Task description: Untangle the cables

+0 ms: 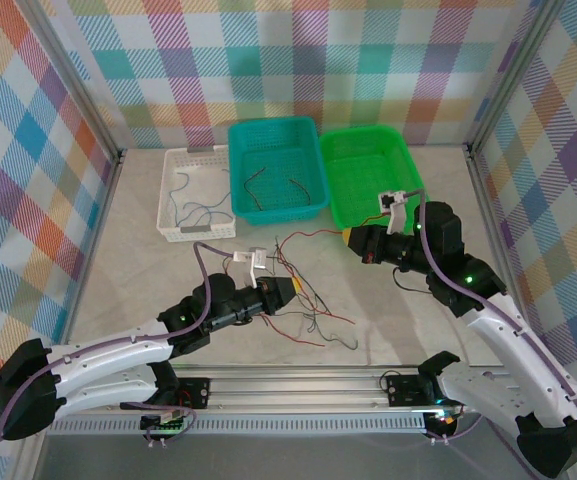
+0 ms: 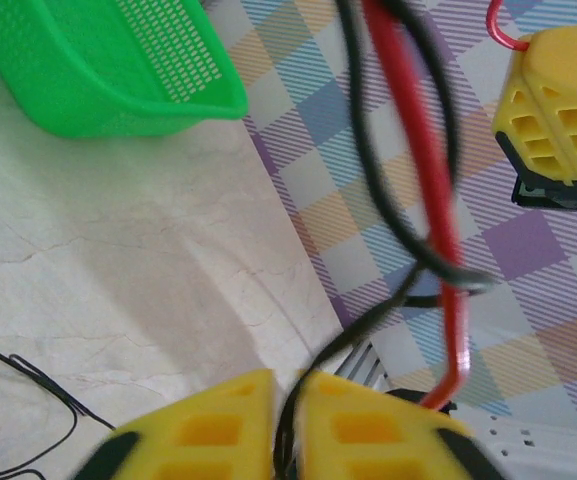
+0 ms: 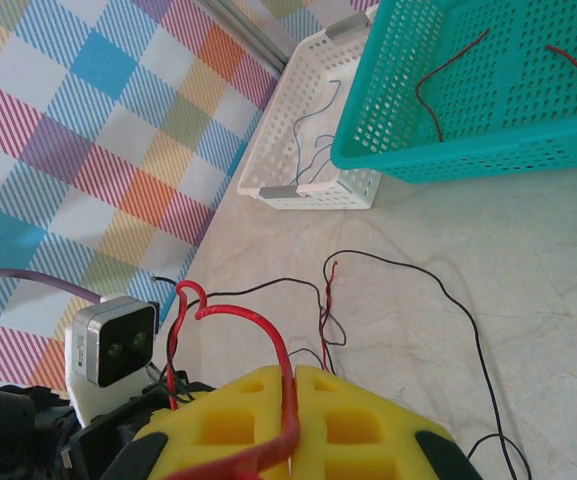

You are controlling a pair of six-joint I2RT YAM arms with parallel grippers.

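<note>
Three baskets stand in a row at the far side of the table (image 1: pixel 158 285). The white basket (image 1: pixel 165 190) on the left holds thin blue and grey wires (image 1: pixel 193 210). The teal basket (image 1: pixel 273 125) in the middle holds two short wires (image 3: pixel 420 95), red and dark. The green basket (image 1: pixel 368 131) is on the right, its side against the teal one. The loose cables (image 1: pixel 318 305) lie tangled on the table, in front of the teal basket and between the two arms. The left gripper (image 2: pixel 288 420) sits at the left side of the tangle, fingers closing on a black cable (image 2: pixel 366 170). The right gripper (image 3: pixel 293 420) is raised just in front of the green basket's near wall, fingers pinched on a red cable (image 3: pixel 280 355) that stretches between the two grippers. Bare table surface lies left of the tangle up to the plaid wall (image 1: pixel 28 200). A metal rail (image 1: pixel 298 380) bounds the near edge.
</note>
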